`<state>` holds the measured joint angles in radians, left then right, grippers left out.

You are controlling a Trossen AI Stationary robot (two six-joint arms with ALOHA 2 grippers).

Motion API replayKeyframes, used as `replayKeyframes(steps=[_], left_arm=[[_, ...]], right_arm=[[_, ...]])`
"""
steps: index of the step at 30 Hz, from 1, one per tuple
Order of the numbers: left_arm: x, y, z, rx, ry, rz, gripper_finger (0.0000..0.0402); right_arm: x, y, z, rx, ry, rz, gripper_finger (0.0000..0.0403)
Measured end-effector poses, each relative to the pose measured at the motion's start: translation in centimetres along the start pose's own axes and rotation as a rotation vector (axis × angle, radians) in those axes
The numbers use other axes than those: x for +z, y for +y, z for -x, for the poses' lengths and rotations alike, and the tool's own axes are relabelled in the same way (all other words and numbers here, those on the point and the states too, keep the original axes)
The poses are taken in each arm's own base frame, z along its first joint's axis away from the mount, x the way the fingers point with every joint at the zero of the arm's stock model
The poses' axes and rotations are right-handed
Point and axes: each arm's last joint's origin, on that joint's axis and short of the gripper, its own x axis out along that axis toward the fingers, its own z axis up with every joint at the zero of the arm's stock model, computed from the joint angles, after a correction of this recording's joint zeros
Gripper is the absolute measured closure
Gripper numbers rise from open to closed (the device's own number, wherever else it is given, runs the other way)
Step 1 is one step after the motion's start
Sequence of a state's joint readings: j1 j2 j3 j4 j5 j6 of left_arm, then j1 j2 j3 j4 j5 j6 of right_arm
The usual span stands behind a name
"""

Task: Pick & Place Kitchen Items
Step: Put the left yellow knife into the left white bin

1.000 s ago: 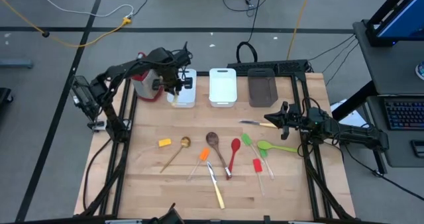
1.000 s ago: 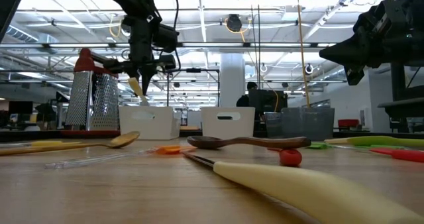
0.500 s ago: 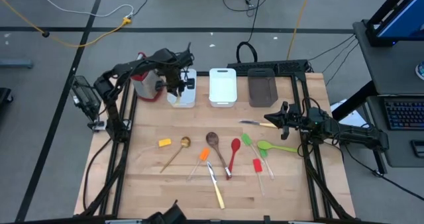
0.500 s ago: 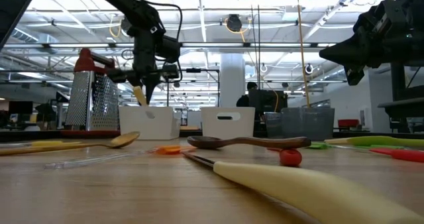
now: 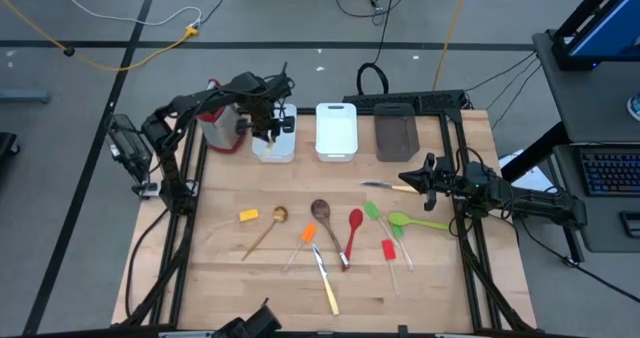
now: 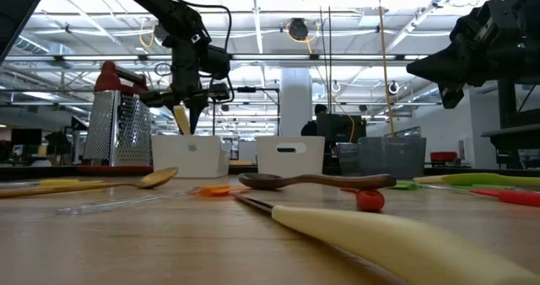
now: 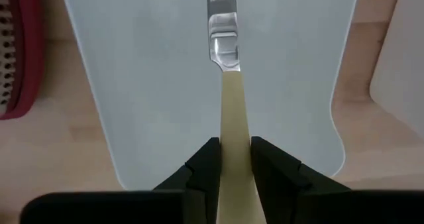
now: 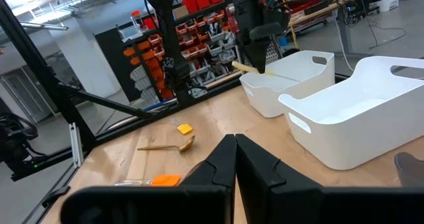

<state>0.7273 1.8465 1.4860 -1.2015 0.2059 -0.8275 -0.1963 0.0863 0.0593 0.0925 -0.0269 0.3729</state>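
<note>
The left claw (image 7: 233, 159) hangs over the leftmost white rectangular plastic bin (image 7: 132, 85), its two dark fingers (image 7: 207, 163) set close on either side of the cream handle of a pale-handled metal knife (image 7: 228, 85); whether they still pinch it I cannot tell. The knife's long axis lies across the claw, nearer level than upright, shiny blade toward the back over the bin, handle end toward the front. In the low view it shows above the bin's rim. A steel box grater with a red handle (image 6: 117, 123) stands just beside that bin. The right claw (image 8: 234, 159) waits fully closed and empty above the desk's (image 5: 220, 268) right side.
</note>
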Motion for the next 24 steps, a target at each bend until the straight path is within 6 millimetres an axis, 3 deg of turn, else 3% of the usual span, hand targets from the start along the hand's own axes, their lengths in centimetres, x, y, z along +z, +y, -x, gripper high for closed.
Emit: replayKeyframes(steps=[11, 24], left_arm=[[0.13, 0.12, 0.01, 0.038, -0.037, -0.093, 0.0316], [0.16, 0.13, 0.01, 0.044, -0.045, -0.082, 0.0316]], right_arm=[[0.00, 0.00, 0.00, 0.000, 0.000, 0.000, 0.0399], [0.01, 0.00, 0.00, 0.000, -0.001, 0.000, 0.0399]])
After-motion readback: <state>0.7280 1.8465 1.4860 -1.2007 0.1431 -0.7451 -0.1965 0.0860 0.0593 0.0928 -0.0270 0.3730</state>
